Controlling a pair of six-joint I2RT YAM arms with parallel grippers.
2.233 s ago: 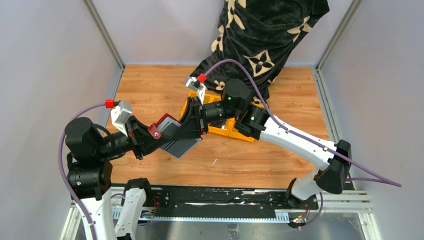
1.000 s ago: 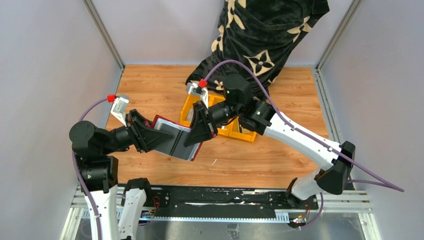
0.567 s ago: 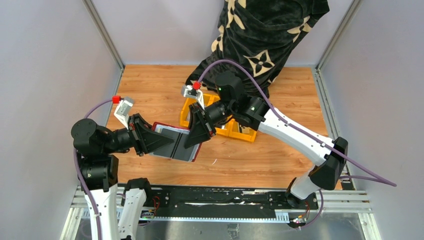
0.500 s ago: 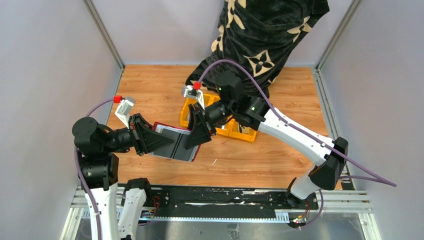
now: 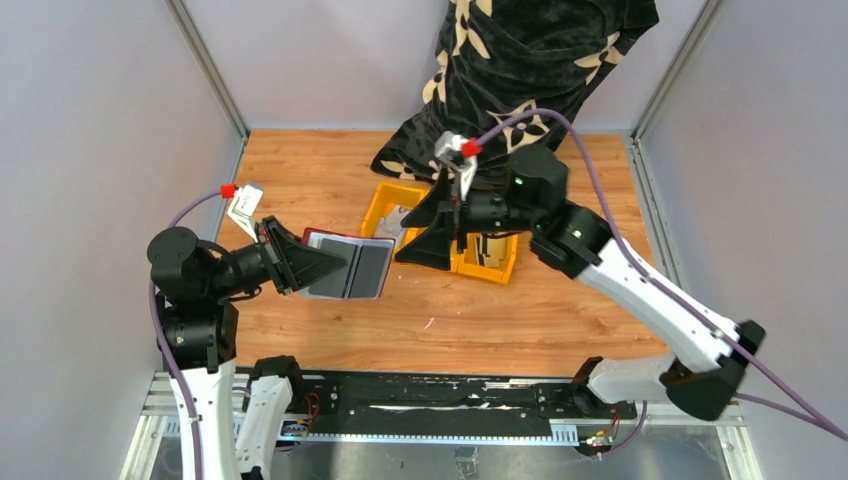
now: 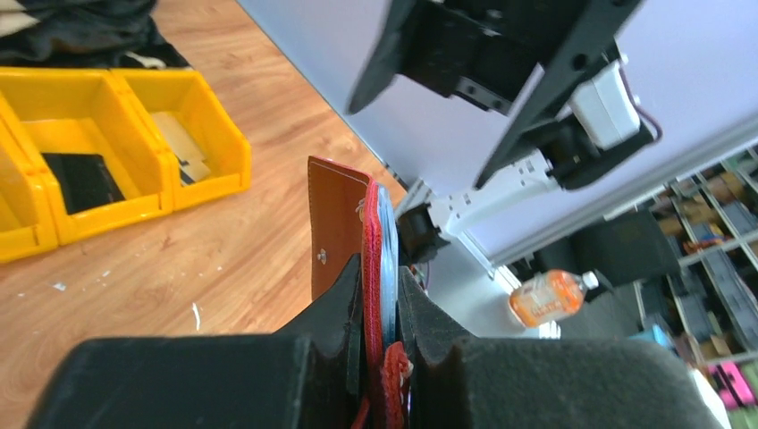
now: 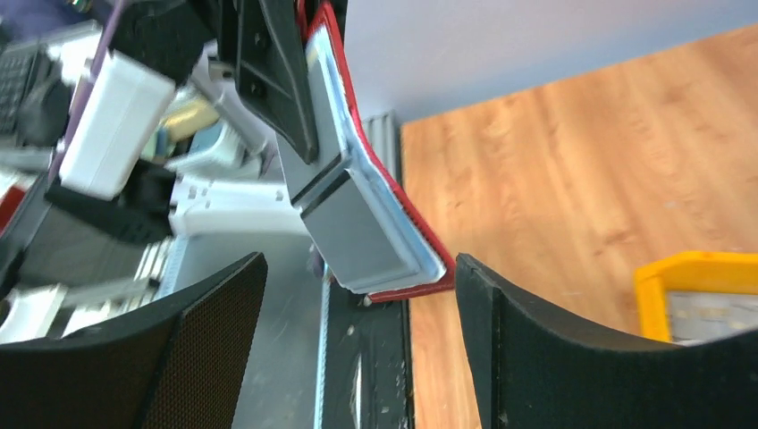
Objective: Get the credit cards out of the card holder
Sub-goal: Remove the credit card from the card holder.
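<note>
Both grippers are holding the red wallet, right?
Not both. Only the left gripper holds the wallet. The right gripper is open and apart from it, as the right wrist view shows.

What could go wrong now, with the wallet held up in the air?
1. The left end effector pinches the wallet by one edge only, above the table; it may slip or swing.
2. The right end effector is open, empty and apart from the wallet; on approach it may push the wallet aside instead of gripping anything.
3. The yellow bin lies far below it; a low move might knock it.
</note>
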